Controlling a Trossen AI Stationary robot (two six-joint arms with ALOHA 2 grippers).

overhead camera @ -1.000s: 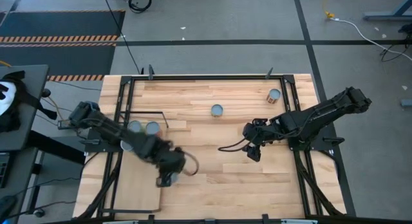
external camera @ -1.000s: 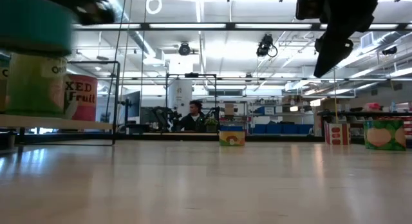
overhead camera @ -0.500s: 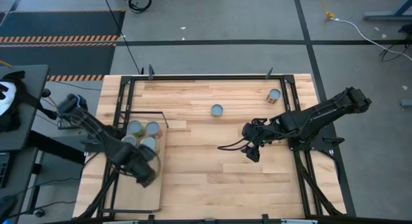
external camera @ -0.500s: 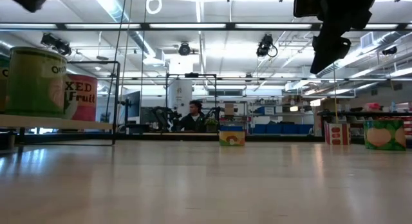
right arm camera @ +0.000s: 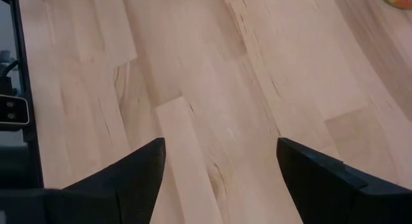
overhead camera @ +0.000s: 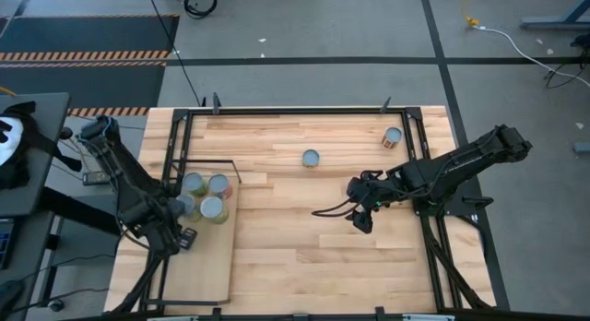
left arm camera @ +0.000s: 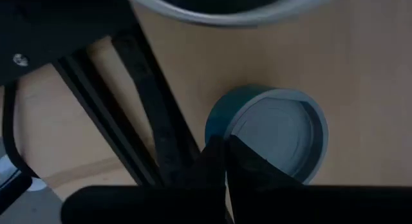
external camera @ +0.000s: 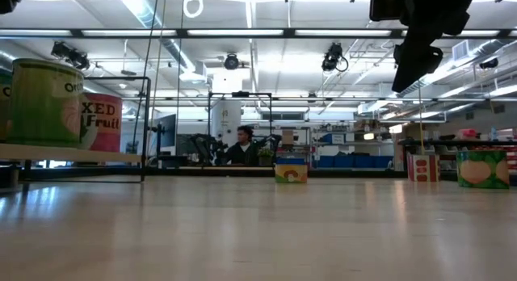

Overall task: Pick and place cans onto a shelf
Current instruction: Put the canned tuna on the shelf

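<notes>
Several cans (overhead camera: pixel 205 196) stand upright in a cluster at the far end of the shelf (overhead camera: pixel 210 261), a pale board by the table's left edge. Three more cans stand on the tabletop, one mid-table (overhead camera: pixel 311 157) and two far right (overhead camera: pixel 393 136). My left gripper (overhead camera: pixel 182 238) hangs shut over the shelf's left frame, pointing down; in its wrist view the tips (left arm camera: pixel 224 161) sit above the edge of a can lid (left arm camera: pixel 277 134). My right gripper (overhead camera: pixel 362 218) hovers open over bare table right of centre, nothing between its fingers (right arm camera: pixel 219 179).
Black frame bars (overhead camera: pixel 175 146) run along the table's edges and beside the shelf (left arm camera: pixel 145 121). In the low view two shelf cans (external camera: pixel 44 99) stand raised at the left. Open planks (overhead camera: pixel 304 256) lie between the arms. A person sits far behind the table (external camera: pixel 242 144).
My left gripper has swept from the table's middle, near the shelf's right edge, across the shelf toward the table's left edge, rolling about its own axis as it went and staying shut. The cluster of cans it had covered now shows. My right gripper has stayed in place.
</notes>
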